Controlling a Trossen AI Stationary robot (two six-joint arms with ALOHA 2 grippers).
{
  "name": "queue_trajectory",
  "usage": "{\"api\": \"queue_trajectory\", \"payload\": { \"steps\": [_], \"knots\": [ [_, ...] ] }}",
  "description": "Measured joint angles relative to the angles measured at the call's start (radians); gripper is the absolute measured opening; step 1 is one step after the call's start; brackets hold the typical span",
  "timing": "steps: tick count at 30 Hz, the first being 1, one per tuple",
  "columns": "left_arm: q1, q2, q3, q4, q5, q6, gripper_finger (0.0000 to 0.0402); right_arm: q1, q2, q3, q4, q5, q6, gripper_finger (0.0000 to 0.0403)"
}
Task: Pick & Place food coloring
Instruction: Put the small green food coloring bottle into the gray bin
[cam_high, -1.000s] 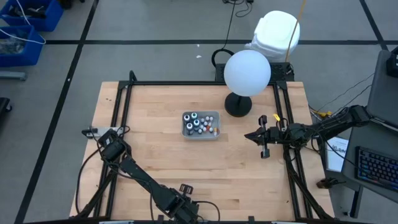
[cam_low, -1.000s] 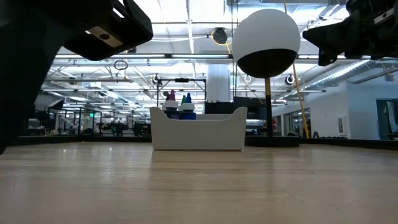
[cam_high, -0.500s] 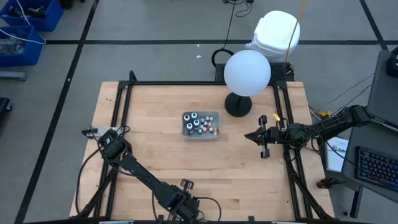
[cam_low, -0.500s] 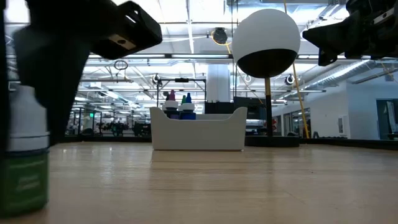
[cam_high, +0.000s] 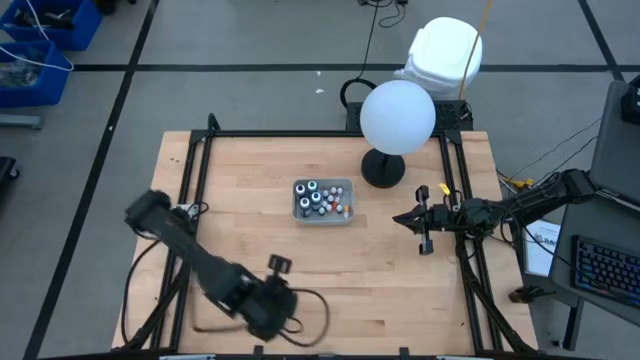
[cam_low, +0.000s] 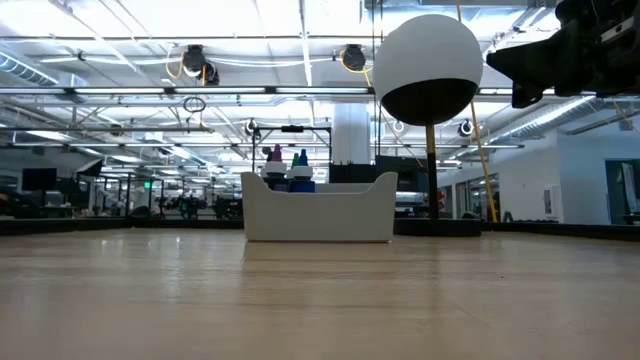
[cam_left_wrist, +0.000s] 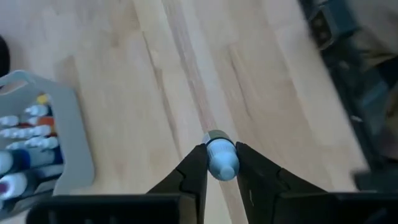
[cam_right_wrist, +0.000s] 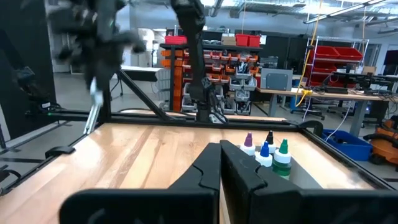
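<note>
- My left gripper (cam_left_wrist: 221, 163) is clamped on one small food coloring bottle (cam_left_wrist: 220, 160); in the left wrist view its pale blue-white cap pokes out between the two dark fingers (cam_left_wrist: 194, 171), with bare wood below it.
- Taking the grey tray (cam_high: 322, 214) as my landmark: from above, the left gripper (cam_high: 279, 264) sits on the near-left side of the tray, over the open table (cam_high: 400, 290) and clear of the tray rim.
- The low view shows no left arm and no bottle in the foreground, only the tray (cam_low: 318, 212) standing on the wood.
- The other food coloring bottles (cam_high: 322, 198) stand clustered inside the tray; the low view shows a pink tip and a blue tip above its wall, and the right wrist view shows purple, blue, black and green tops.
- My right gripper (cam_high: 424, 222) waits to the right of the tray, near the table's right rail, fingers pressed together with nothing between them.
- The white globe lamp (cam_high: 397, 117) stands just behind and to the right of the tray.
</note>
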Motion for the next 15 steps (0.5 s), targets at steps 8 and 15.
{"api": "queue_trajectory", "payload": {
  "steps": [8, 15],
  "knots": [
    [0.009, -0.409, -0.302, 0.09, -0.056, -0.098, 0.0065, 0.0, 0.0, 0.0, -0.006, 0.0, -0.002, 0.0],
    [0.034, -0.807, -0.824, 0.384, -0.058, -0.297, 0.0071, 0.0, 0.0, 0.0, -0.012, 0.0, -0.014, 0.0]
  ]
}}
